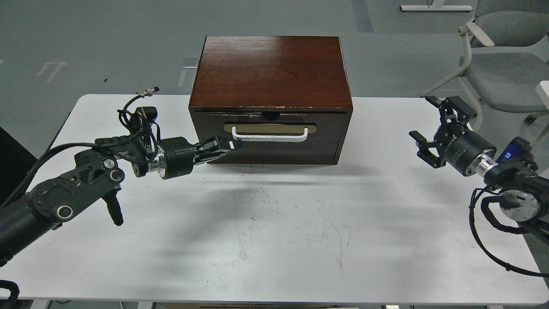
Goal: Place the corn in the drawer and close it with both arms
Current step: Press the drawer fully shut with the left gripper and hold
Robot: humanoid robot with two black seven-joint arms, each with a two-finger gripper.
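Observation:
The drawer (270, 141) sits pushed into the dark brown cabinet (270, 73), its front flush, with a white bar handle (270, 136) on a tan oval plate. My left gripper (233, 146) has its fingers together and their tips against the drawer front at the left end of the handle. My right gripper (429, 128) is open and empty, held above the table to the right of the cabinet. The corn is out of view.
The white table (274, 223) bears scuff marks in its middle. A grey chair (502, 64) stands behind the right end of the table. Loose black cables hang from both arms.

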